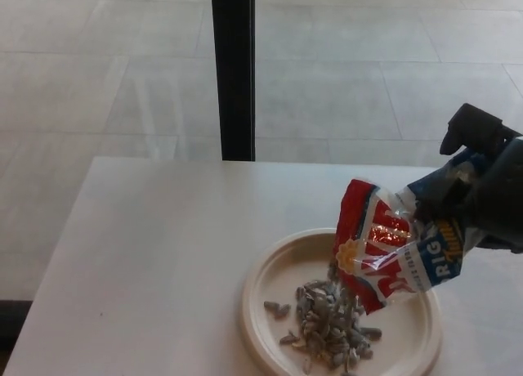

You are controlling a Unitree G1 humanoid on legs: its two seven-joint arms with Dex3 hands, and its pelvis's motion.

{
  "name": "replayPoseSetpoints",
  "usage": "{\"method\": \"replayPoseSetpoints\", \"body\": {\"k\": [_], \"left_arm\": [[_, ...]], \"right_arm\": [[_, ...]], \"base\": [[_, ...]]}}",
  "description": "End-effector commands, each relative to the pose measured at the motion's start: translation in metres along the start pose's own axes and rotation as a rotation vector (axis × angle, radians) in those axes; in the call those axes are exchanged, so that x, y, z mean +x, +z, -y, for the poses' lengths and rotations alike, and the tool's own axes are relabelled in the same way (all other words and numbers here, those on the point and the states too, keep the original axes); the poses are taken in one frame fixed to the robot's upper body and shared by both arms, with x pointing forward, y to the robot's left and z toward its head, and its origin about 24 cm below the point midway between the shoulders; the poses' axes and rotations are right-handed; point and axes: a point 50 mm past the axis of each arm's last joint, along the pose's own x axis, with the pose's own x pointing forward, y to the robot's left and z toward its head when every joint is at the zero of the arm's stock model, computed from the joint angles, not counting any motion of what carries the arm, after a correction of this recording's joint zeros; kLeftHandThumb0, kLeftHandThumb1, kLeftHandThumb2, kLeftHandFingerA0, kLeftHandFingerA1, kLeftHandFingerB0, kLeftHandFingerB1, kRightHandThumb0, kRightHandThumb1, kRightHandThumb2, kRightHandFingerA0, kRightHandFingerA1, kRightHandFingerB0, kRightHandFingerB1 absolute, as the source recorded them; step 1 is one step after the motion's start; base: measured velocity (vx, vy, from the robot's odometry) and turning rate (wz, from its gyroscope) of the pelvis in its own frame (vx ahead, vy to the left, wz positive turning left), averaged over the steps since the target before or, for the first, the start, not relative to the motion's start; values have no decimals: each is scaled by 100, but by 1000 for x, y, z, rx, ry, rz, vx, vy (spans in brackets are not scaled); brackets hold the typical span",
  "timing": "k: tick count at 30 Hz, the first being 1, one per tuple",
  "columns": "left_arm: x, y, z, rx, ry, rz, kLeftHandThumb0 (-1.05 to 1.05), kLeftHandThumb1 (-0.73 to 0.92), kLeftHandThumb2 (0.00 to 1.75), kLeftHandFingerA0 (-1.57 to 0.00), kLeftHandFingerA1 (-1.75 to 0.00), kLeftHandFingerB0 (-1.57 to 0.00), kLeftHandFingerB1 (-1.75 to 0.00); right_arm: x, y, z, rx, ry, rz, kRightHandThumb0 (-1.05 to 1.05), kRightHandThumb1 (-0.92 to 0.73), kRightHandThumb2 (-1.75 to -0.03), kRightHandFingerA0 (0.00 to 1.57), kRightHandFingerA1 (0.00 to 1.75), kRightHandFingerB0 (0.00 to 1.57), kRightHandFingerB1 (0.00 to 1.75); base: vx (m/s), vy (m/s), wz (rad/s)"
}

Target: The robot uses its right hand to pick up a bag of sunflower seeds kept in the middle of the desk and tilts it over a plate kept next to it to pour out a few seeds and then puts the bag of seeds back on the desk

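While the right hand (478, 192) grips the tilted seed bag (392, 245) with its fingers closed around the bag's upper end, the bag's mouth hangs over a pile of seeds (327, 323) on the plate (257, 311) on the desk (147, 261).

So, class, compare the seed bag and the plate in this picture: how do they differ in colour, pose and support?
Colour: the seed bag is glossy red, white and blue with print; the plate is plain cream.
Pose: the bag is tilted, mouth down; the plate lies flat.
Support: the bag is held aloft by the right hand; the plate rests on the desk.
Shared: both have to do with the sunflower seeds, now piled on the plate.
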Motion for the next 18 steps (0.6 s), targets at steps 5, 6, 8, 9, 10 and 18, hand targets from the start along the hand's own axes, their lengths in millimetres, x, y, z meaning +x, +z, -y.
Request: {"method": "replayPoseSetpoints", "body": {"k": [5, 6, 8, 9, 10, 18], "left_arm": [[-3, -7, -7, 20, 24, -17, -92, 91, 68, -28, -51, -21, -34], [-4, -9, -7, 26, 21, -21, -92, 91, 68, -28, -51, -21, -34], [-4, -9, -7, 26, 18, -21, -93, 91, 68, -27, -52, -21, -34], [-4, -11, -7, -8, 19, -27, -93, 89, 68, -28, -53, -21, -35], [-5, -11, -7, -2, 19, -25, -93, 90, 68, -28, -53, -21, -35], [-6, -18, -5, 13, 15, -38, -94, 91, 68, -28, -50, -20, -34]], "right_arm": [[-34, 12, -46, 384, -176, -477, -24, -62, -97, 92, 175, 77, 152], [-38, 15, -50, 424, -186, -521, -24, -62, -97, 92, 175, 77, 152], [-49, 22, -60, 528, -255, -634, -17, -65, -92, 91, 175, 75, 163], [-54, 26, -67, 568, -264, -690, -18, -69, -87, 90, 175, 72, 164], [-57, 28, -69, 591, -267, -719, -18, -70, -86, 88, 175, 74, 157], [-84, 50, -97, 772, -349, -868, -14, -69, -84, 80, 174, 70, 155]], "base": [[0, 0, 0], [0, 0, 0], [0, 0, 0], [0, 0, 0], [0, 0, 0], [0, 0, 0]]}}
